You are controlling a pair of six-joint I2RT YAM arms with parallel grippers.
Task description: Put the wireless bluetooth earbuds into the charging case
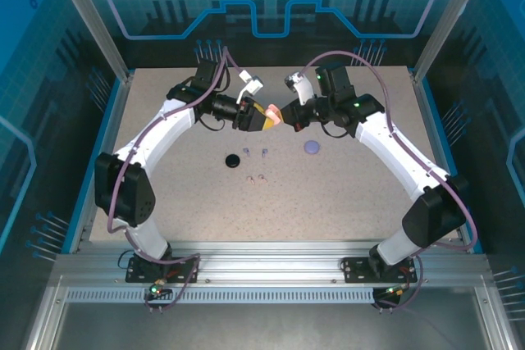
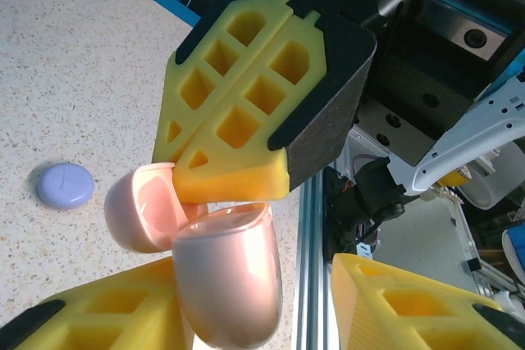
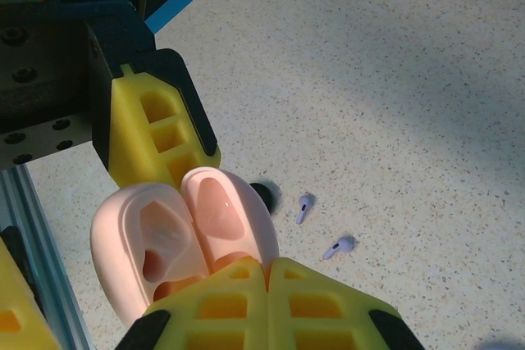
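**A:** Where's the pink case (image 3: 164,235)?

**B:** In the air, lid open, with its hollows facing the right wrist camera. The right gripper (image 3: 267,272) is pinched tight on its rim. The left gripper (image 1: 264,116) is spread around it, 1 finger (image 2: 107,309) touching and the other clear.

**A:** And the earbuds?

**B:** On the table (image 1: 353,202), below the case toward the arm bases. The 2 lavender earbuds (image 3: 304,207) come first, then the 2 pale pink earbuds (image 1: 250,178) farther from the case. Both pairs are slightly to the case's left.

**A:** Which arm, then?

**B:** Right, I'd judge, since the left is closing to take the case. The pink stems are too small to tell which way they point.
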